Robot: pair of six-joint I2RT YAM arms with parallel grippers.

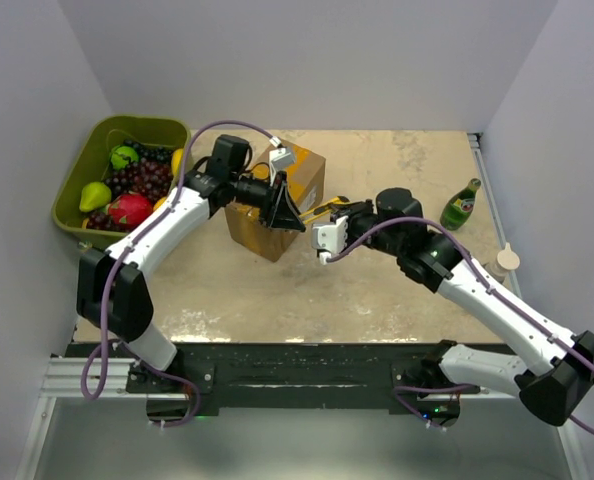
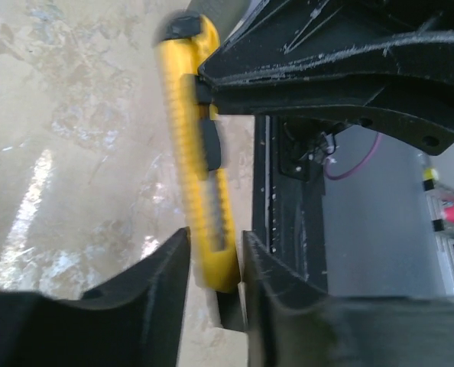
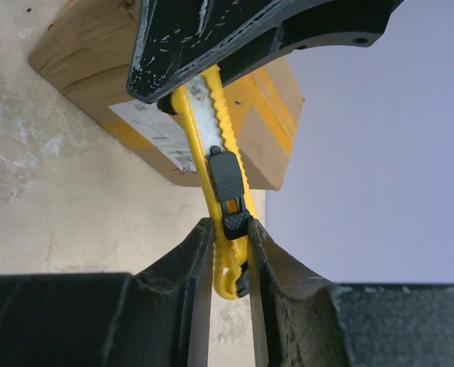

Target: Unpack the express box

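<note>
Between the two wrists, just beside the box, it's all about a yellow utility knife [image 3: 221,149]. The right gripper [image 3: 228,229] is clamped narrow on the knife's tail end, pads tight on both flanks just below the black slider. At the other end the left gripper [image 2: 215,245] has its fingers against both sides of the yellow body with hardly a gap. We read that as a grip, though the picture is blurred there. No blade shows in any view, so we can't say whether it's out.

From above, both grippers meet high over the table [image 1: 377,290], by the right side of the express box [image 1: 307,172]. The box stands left of centre, its flaps taped with yellowish tape [image 3: 269,99] and a white label [image 3: 154,130] on the side facing us. It looks sealed, so unpacking hasn't started.

We take this as a two-handed reset of the knife, either a handover or bracing to push the slider. To do it well, one hand keeps a firm hold until the other is squarely seated. The pads belong on the body, off the slider. The working end points away from the cables, and the later cut along the tape stays shallow.

The green fruit bin [image 1: 97,150] sits back left and a bottle [image 1: 462,205] far right, both well apart from the action.
</note>
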